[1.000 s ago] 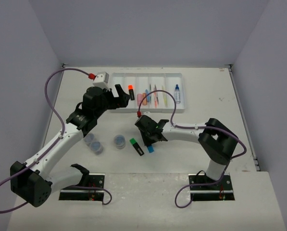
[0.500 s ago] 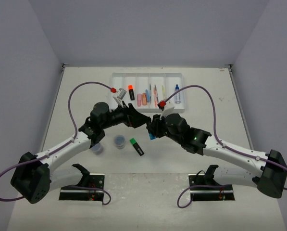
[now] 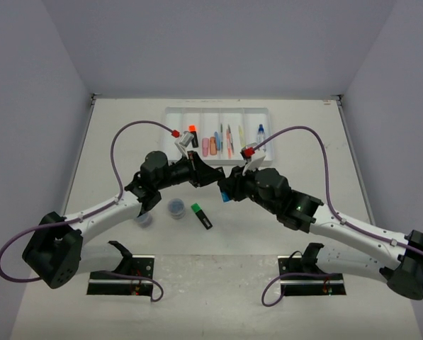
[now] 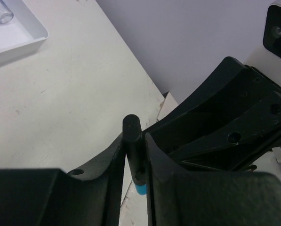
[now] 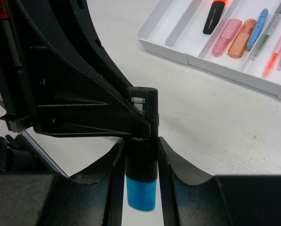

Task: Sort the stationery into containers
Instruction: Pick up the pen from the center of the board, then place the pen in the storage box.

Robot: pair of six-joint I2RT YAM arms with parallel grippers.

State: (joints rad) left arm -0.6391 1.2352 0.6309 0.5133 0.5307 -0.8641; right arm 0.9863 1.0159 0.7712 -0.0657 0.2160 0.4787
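Left tool [image 4: 133,143] and right tool [image 5: 141,146] both clamp the blue highlighter [image 5: 141,195]; the tray [image 3: 174,120] holds pens [image 3: 229,140] and highlighters [image 5: 226,36].

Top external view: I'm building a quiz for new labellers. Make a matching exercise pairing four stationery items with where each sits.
1. blue-capped black highlighter
2. green-capped black highlighter
3. orange-capped black highlighter
4. small blue-capped clear bottle

A. right-end compartment of the white plastic tray
B. lying on the table
C. tray, towards its left end
D. gripped in the right claw, off the table

Pairs: 1-D, 2-B, 3-C, 4-A
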